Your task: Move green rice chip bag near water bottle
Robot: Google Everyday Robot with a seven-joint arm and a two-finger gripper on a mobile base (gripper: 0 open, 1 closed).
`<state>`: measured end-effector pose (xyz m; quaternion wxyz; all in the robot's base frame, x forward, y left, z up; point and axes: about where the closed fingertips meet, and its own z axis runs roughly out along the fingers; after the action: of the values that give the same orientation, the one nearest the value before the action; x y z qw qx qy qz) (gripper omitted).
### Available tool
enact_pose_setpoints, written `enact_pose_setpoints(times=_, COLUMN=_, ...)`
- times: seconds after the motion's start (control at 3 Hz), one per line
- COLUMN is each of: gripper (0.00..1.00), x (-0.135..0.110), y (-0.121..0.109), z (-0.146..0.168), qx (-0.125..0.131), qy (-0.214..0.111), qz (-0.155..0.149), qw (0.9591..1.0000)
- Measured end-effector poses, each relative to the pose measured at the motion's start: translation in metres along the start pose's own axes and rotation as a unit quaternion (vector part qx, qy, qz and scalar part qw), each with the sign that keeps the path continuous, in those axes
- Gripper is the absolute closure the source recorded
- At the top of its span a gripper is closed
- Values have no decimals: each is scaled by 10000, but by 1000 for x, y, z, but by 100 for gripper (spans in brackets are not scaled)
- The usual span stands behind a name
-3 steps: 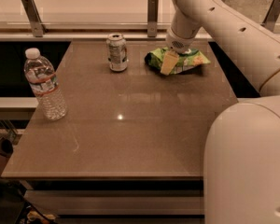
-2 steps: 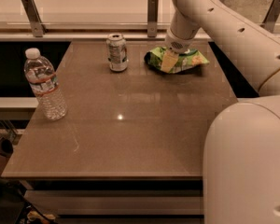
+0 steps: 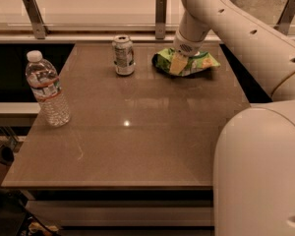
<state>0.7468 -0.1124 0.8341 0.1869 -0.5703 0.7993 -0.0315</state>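
Note:
The green rice chip bag (image 3: 202, 62) lies crinkled on the far right part of the brown table (image 3: 137, 136). My gripper (image 3: 178, 64) comes down from the white arm onto the left half of the bag and covers part of it. The water bottle (image 3: 47, 90), clear with a white cap and a red band, stands upright near the table's left edge, well away from the bag.
A silver drink can (image 3: 123, 55) stands upright at the far edge, just left of the bag. A rail with metal posts (image 3: 161, 16) runs behind the table. My white arm and base (image 3: 260, 161) fill the right foreground.

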Motion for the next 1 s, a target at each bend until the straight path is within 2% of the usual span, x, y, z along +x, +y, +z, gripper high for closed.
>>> enact_pose_setpoints(times=0.33, gripper=100, x=4, y=1, z=-11, qx=70, qy=5, qz=30, qw=10000)
enact_pose_setpoints(times=1.0, gripper=100, x=7, y=18, z=-61, qx=360, qy=71, qz=-67, qw=9993)
